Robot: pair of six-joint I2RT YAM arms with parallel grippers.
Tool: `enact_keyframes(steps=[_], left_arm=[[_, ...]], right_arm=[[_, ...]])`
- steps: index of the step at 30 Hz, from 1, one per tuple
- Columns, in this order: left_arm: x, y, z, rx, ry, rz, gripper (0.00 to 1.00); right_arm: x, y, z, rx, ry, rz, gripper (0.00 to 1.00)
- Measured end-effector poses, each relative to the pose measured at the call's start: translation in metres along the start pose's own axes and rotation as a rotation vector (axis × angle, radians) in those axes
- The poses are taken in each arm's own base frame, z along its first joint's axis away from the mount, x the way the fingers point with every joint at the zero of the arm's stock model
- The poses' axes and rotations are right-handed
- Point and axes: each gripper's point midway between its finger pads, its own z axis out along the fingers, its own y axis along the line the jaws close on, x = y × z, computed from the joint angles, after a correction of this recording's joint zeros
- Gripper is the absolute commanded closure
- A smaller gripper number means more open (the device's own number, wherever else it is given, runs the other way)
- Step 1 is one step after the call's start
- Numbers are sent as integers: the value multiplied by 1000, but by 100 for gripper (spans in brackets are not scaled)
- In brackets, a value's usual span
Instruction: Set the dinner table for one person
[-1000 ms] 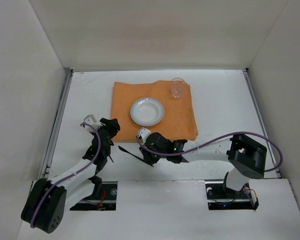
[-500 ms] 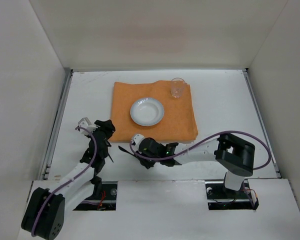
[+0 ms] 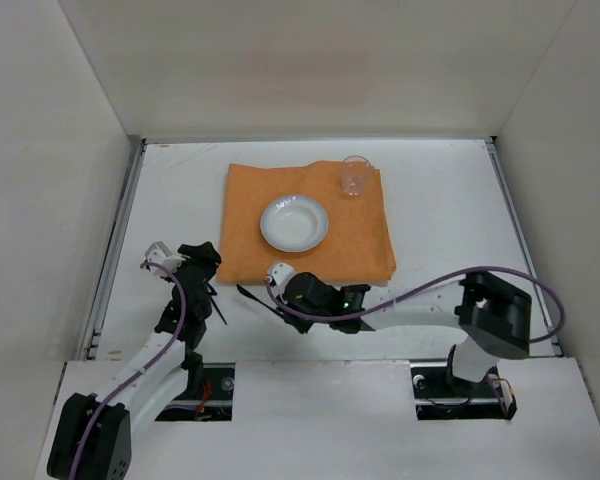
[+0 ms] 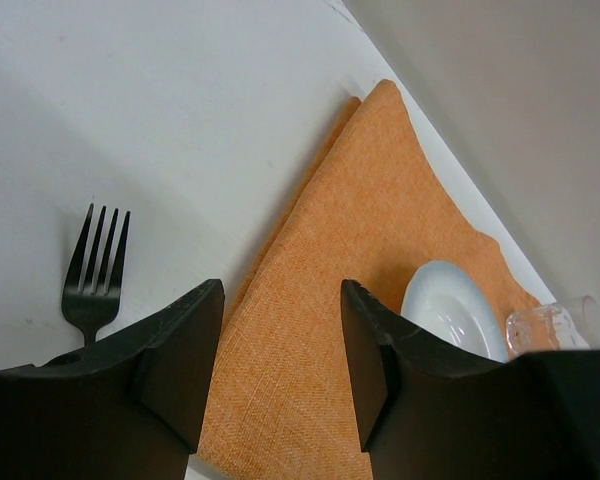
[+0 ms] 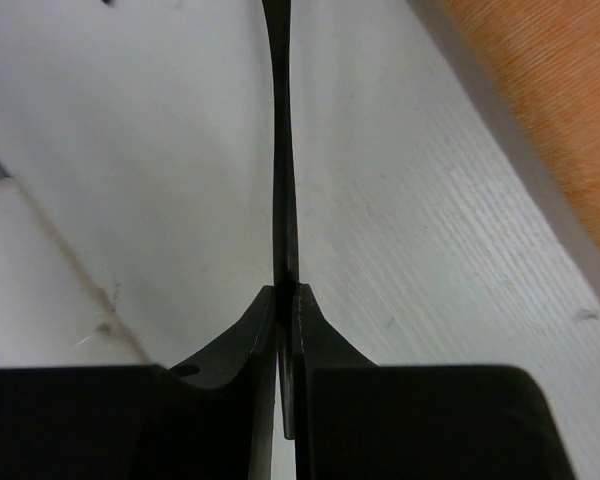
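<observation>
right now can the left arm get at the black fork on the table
Probably yes: the fork lies uncovered on the dinner table just beside the left gripper, whose jaws stand open and empty, with nothing between them and it.

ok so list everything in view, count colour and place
dinner table: one, white, under everything
walls: three, white, around the table
cloth: one, orange, middle of the table
plate: one, white, on the cloth
glass: one, clear, cloth's far right corner
fork: one, black, on the table left of the cloth
thin utensil: one, black, held in the right gripper
left gripper: one, black, open, empty
right gripper: one, black, shut on the thin utensil
</observation>
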Motion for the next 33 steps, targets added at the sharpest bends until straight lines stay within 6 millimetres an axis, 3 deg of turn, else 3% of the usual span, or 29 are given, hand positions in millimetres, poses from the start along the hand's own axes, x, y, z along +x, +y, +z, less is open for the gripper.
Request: enact_keyframes(steps=[3, 5, 8, 11, 16, 21, 26, 33], left_arm=[[-3, 1, 0, -3, -10, -6, 53], [-4, 2, 0, -6, -10, -7, 52], [-3, 3, 0, -11, -9, -5, 52], [-2, 4, 0, -15, -4, -2, 52], [6, 9, 1, -32, 18, 18, 52], [8, 9, 1, -31, 25, 22, 52], [8, 9, 1, -30, 27, 20, 52], [17, 13, 2, -44, 53, 40, 52]], right_arm=[[-34, -2, -33, -18, -115, 30, 94], [-61, -13, -59, -17, -219, 70, 94], [-95, -54, -91, 46, -362, 164, 94], [-109, -113, -112, 165, -471, 284, 94], [-92, -197, -116, 356, -500, 513, 93], [-52, -250, -89, 476, -409, 692, 93], [-13, -261, -56, 508, -289, 780, 93], [4, -264, -42, 512, -245, 843, 93]])
